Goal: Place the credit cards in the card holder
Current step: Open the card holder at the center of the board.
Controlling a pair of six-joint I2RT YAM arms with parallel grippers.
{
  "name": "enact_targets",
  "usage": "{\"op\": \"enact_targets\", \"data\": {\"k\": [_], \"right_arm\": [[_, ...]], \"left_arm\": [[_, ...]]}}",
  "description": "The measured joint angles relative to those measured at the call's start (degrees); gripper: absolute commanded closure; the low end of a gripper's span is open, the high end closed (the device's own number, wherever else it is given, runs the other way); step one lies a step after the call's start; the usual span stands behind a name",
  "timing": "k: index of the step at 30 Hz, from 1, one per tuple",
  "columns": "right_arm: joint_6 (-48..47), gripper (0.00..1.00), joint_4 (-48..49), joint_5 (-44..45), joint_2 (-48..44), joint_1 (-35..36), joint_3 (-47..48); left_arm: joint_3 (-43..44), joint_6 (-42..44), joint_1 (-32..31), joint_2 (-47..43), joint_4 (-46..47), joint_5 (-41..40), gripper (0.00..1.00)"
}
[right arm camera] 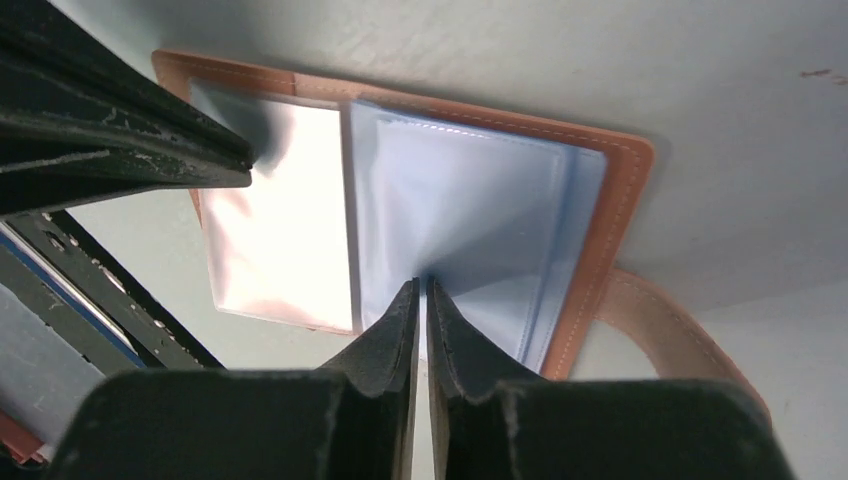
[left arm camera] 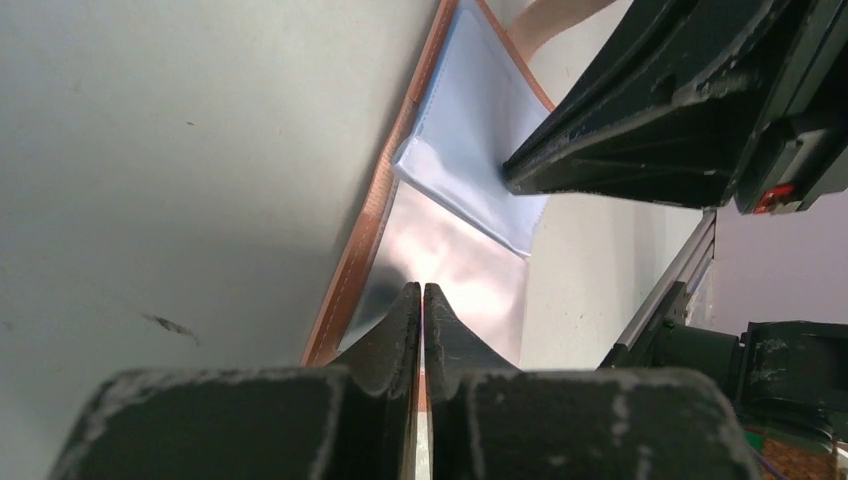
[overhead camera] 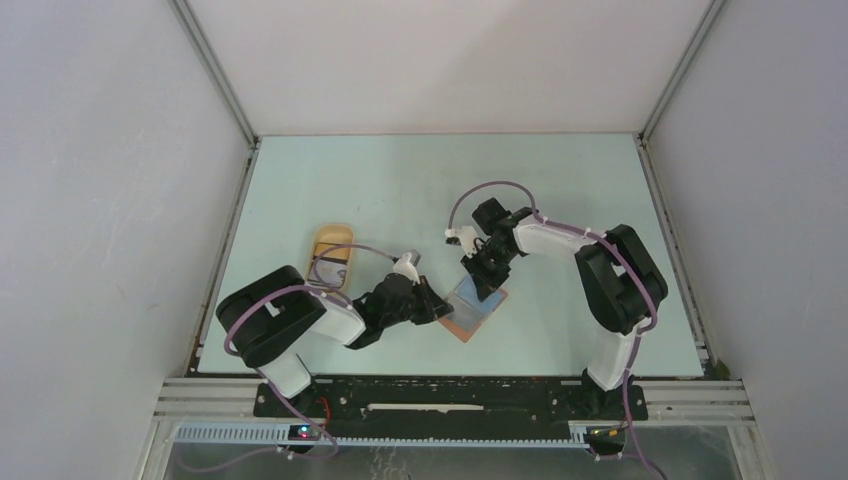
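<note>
The card holder (overhead camera: 478, 310) lies open on the table (overhead camera: 400, 180), inside up. Just left of it, the left gripper (left arm camera: 421, 292) has its fingers pressed together, tips resting on the holder's shiny clear page. The right gripper (right arm camera: 421, 284) presses on a pale blue sleeve of the holder, which creases toward its tips. A tan tray (overhead camera: 318, 238) sits well left of the holder.

From above and behind my bases the fixed camera looks down on the whole table (overhead camera: 400, 180), while each wrist camera peers along its own fingers (left arm camera: 395, 345), very close over the open card holder (left arm camera: 470, 130) near the table's near edge, the one patch all three views share.
</note>
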Motion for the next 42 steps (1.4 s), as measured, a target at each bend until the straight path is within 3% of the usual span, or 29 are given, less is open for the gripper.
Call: {"op": "enact_targets", "data": {"k": [11, 18, 20, 23, 24, 28, 35, 42], "right_arm": [[-1.2, 0.76, -2.0, -3.8, -0.1, -0.3, 1.4], [-6.4, 0.73, -3.3, -11.8, -11.3, -0.3, 1.0], [-8.3, 0.62, -2.8, -13.1, -16.7, -0.3, 0.1], [-10.8, 0.29, -1.1, -15.1, -25.3, -0.7, -1.7], [-12.2, 0.28, 0.0, -16.7, -29.0, -1.1, -2.6], [-13.7, 0.38, 2.3, -21.2, -33.0, -2.1, -3.4], [-14.3, 0.58, 2.3, -19.0, -17.9, -4.5, -4.5], [-12.2, 0.76, 2.8, -13.5, -12.3, -6.3, -4.8]], "left_arm": [[0.0, 0.7, -0.5, -0.3, -0.5, -0.3, 0.9], [0.0, 2.2, -0.5, -2.2, -2.2, -0.2, 0.87], [0.0, 3.0, -0.5, -3.4, -2.6, 0.0, 0.87], [0.0, 4.7, -0.5, -6.3, -3.5, 0.1, 0.85], [0.0, 5.3, -0.5, -7.7, -3.7, 0.1, 0.84], [0.0, 8.7, -0.5, -12.9, -5.2, -0.1, 0.82], [0.7, 12.3, -0.5, -14.1, -7.7, -0.5, 0.82], [0.1, 13.6, -0.5, -16.2, -7.1, -0.9, 0.83]]}}
